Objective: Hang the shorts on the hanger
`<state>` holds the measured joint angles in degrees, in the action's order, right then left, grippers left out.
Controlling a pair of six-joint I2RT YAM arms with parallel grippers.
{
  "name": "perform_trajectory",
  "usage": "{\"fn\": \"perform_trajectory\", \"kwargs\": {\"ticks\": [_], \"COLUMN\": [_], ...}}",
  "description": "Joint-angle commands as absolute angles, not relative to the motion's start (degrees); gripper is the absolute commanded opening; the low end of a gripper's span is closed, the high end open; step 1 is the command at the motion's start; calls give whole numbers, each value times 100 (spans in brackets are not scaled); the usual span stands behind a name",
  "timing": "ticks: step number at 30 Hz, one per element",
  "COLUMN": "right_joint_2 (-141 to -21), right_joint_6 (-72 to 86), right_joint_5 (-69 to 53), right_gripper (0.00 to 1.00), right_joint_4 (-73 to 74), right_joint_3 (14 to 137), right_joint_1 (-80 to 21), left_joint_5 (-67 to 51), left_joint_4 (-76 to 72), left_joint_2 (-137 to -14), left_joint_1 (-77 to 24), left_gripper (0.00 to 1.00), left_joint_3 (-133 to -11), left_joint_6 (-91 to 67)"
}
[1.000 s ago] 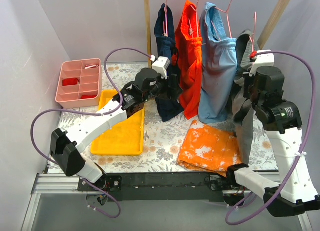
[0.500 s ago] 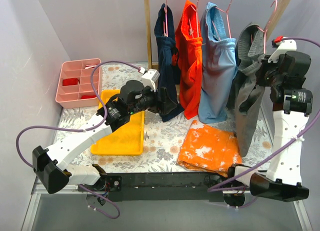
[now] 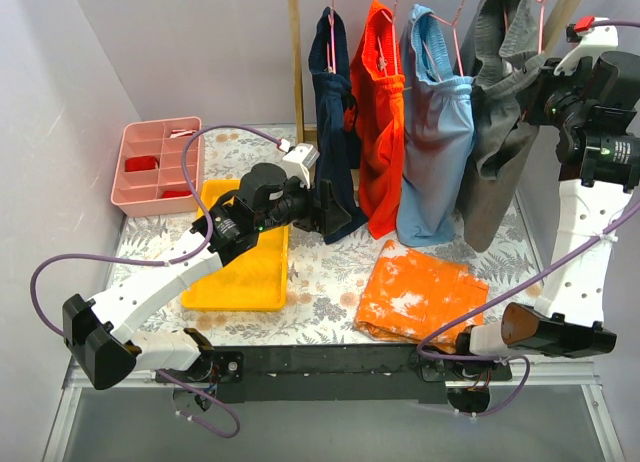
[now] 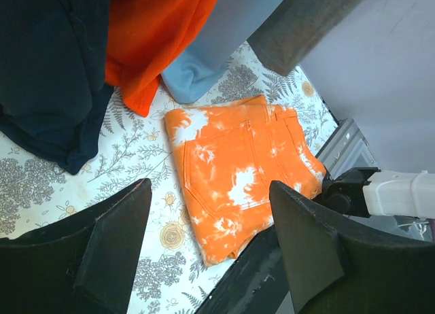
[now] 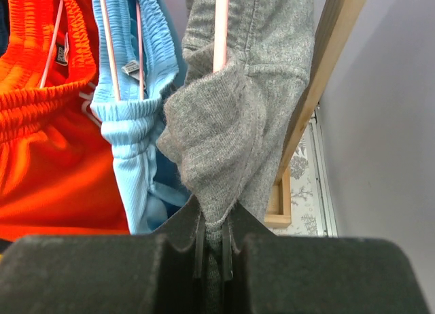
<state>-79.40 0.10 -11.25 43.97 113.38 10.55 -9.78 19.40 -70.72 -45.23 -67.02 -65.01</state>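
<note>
The dark grey shorts [image 3: 497, 122] hang high at the right end of the rack, draped on the salmon-pink wire hanger [image 3: 541, 17]. My right gripper [image 3: 545, 94] is raised beside them and is shut on a fold of the grey fabric [image 5: 224, 144]. In the right wrist view a pink hanger wire [image 5: 220, 28] runs down into the shorts above the gripper [image 5: 212, 240]. I cannot tell whether the hook rests on the rail. My left gripper [image 3: 328, 208] is open and empty by the navy garment, over the table [image 4: 209, 189].
The pale wooden rack [image 3: 295, 72] carries a navy garment [image 3: 330, 102], red-orange shorts [image 3: 380, 112] and light blue shorts [image 3: 436, 132]. An orange white-blotched cloth [image 3: 420, 294] lies on the table front. A yellow tray [image 3: 240, 272] and a pink compartment box [image 3: 158, 167] sit at the left.
My right arm has lifted the grey shorts and hanger a little higher at the right end of the rack. My left arm has drawn back a little from the navy garment.
</note>
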Motion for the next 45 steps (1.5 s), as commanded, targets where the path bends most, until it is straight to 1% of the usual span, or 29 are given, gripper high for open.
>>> {"fn": "perform_trajectory", "kwargs": {"ticks": [1, 8, 16, 23, 24, 25, 27, 28, 29, 31, 32, 33, 34, 38, 40, 43, 45], "right_joint_2": [-8094, -8455, -8973, -9009, -8991, -8930, -8799, -8606, -8500, -8159, -8034, -7877, -7570, -6795, -6400, -5741, -5259], "right_joint_6": [62, 61, 184, 395, 465, 509, 615, 694, 747, 835, 852, 879, 888, 1045, 1090, 1379, 1660], "right_joint_5": [-1222, -1099, -1099, -976, -923, -897, -800, -765, -721, -677, -685, -729, -738, -1080, -1642, -2109, -2049], "right_gripper": [1, 1, 1, 1, 6, 23, 39, 50, 55, 61, 62, 69, 75, 79, 85, 91, 91], "right_joint_4": [3656, 3621, 3665, 3831, 3919, 3998, 4165, 4192, 4245, 4385, 4412, 4421, 4447, 4421, 4325, 3922, 3473], "right_joint_3": [11689, 11645, 11909, 11821, 11839, 11830, 11682, 11594, 11488, 11217, 11119, 11005, 10752, 10170, 9907, 8994, 8203], "right_joint_1": [1081, 1081, 1090, 1090, 1090, 1090, 1090, 1090, 1090, 1090, 1090, 1090, 1099, 1081, 1046, 739, 204], "left_joint_5": [-1081, -1099, -1028, -932, -897, -879, -783, -747, -677, -633, -598, -545, -519, -404, -334, -142, -62], "left_joint_4": [2004, 2030, 2074, 2118, 2127, 2144, 2171, 2162, 2162, 2171, 2171, 2180, 2206, 2329, 2382, 2443, 2470], "left_joint_2": [-6908, -6996, -6996, -6952, -6935, -6935, -6873, -6864, -6847, -6803, -6794, -6785, -6776, -6733, -6654, -6574, -6495], "left_joint_1": [-4518, -4518, -4518, -4518, -4518, -4518, -4518, -4518, -4518, -4518, -4518, -4518, -4518, -4518, -4518, -4509, -4509], "left_gripper": [70, 70, 70, 71, 72, 72, 75, 76, 77, 78, 78, 79, 80, 84, 87, 90, 92], "left_joint_3": [-6864, -6996, -7058, -7014, -6996, -6996, -6987, -6953, -6943, -6908, -6900, -6891, -6873, -6838, -6820, -6715, -6593], "left_joint_6": [-6495, -6460, -6407, -6381, -6381, -6372, -6355, -6354, -6346, -6354, -6354, -6363, -6363, -6390, -6398, -6416, -6433]}}
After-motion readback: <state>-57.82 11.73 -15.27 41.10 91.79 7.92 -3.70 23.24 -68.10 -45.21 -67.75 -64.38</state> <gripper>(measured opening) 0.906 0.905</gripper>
